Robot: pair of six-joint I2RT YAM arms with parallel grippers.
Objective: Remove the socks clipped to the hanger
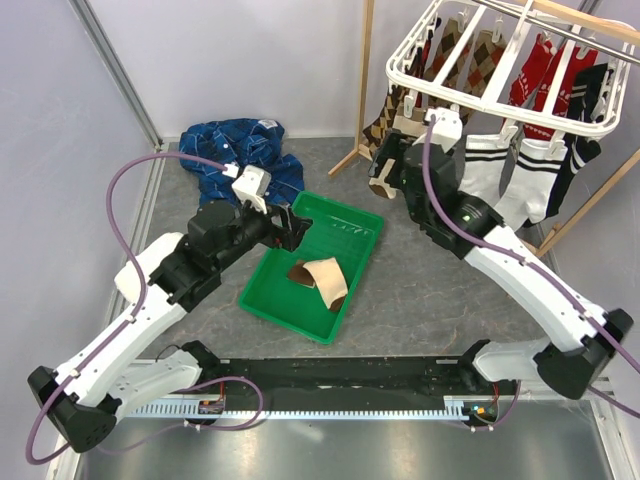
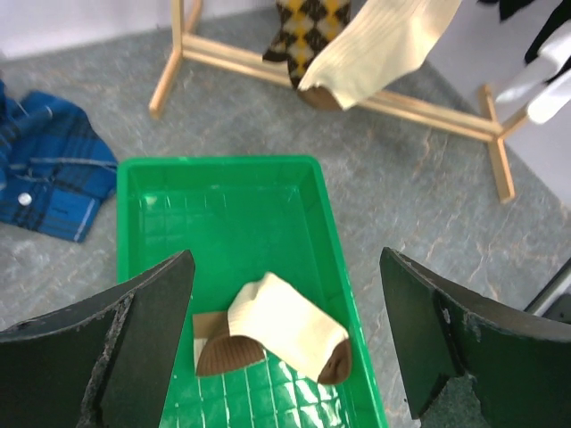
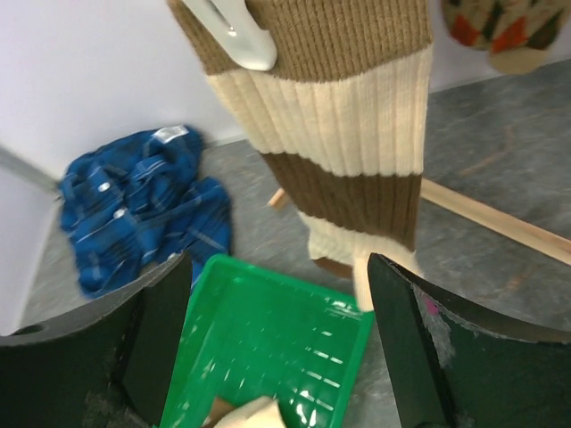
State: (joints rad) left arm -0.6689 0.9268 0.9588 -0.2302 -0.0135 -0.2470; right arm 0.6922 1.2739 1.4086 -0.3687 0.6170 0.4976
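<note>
Grey mottled tabletop [image 1: 430, 300] meets pale walls [image 1: 250, 60] behind the hanger [image 1: 400, 72].

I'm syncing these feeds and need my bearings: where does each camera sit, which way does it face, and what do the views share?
Top external: above and behind the robot, looking down on the table; left arm, right arm, hanger, green tray and blue shirt show.
Left wrist: looks down past its open left pincer into the tray at a tan-and-brown sock.
Right wrist: faces the clipped striped sock, open right pincer in the foreground.
Shared: tray and shirt appear in all three.
</note>
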